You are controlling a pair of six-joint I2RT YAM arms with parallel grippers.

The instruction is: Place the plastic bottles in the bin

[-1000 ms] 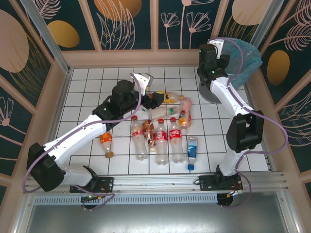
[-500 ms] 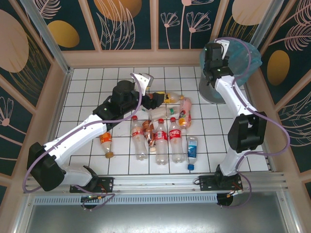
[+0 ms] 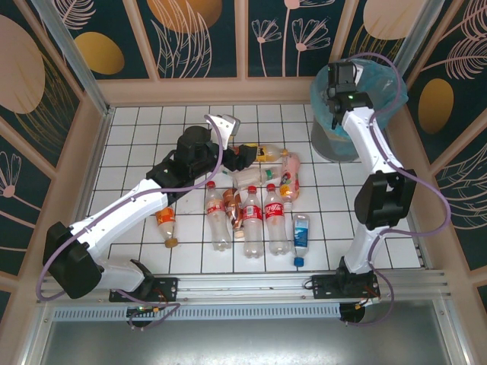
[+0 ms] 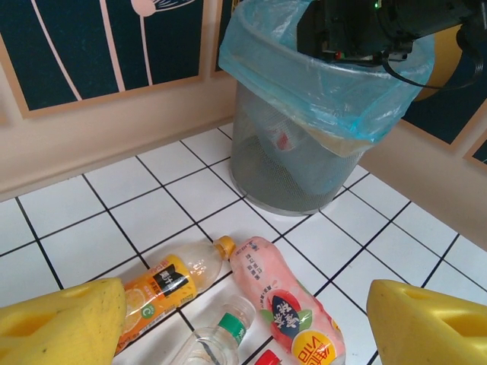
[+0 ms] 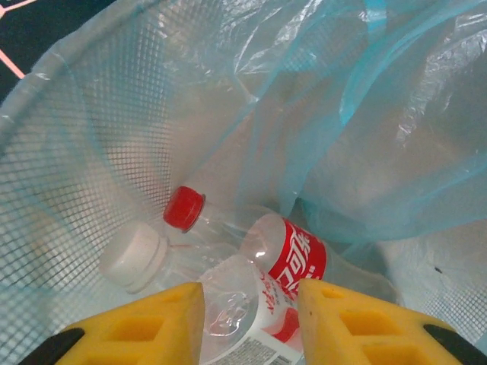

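A grey mesh bin (image 4: 289,171), lined with a light-blue bag (image 4: 335,84), holds at least two bottles: a red-capped cola bottle (image 5: 285,255) and a white-capped bottle (image 5: 141,258), lying side by side against the mesh at the bottom. The right gripper (image 5: 249,319) hangs inside the bin's mouth, its yellow fingers a narrow gap apart. The white-capped bottle's body shows between them, but they do not pinch it.

Outside the bin, the remaining plastic bottles (image 3: 251,217) lie in a loose cluster on the white tiled table (image 3: 137,144), nearer the arms' bases than the bin. Closest to the bin's foot are a pink bottle (image 4: 285,304) and an orange-labelled bottle (image 4: 171,285), both on their sides. A blue-labelled bottle (image 3: 301,232) lies at the cluster's near edge, well apart from the bin. The left gripper (image 4: 247,323) hovers over the cluster's bin-side end, its jaws wide and holding nothing.

The bin stands in a far corner, close to the wooden kerb (image 3: 205,91) that rims the table below dark, flower-patterned wall panels (image 3: 205,30). Bare tiles separate the bin's foot from the nearest bottles.
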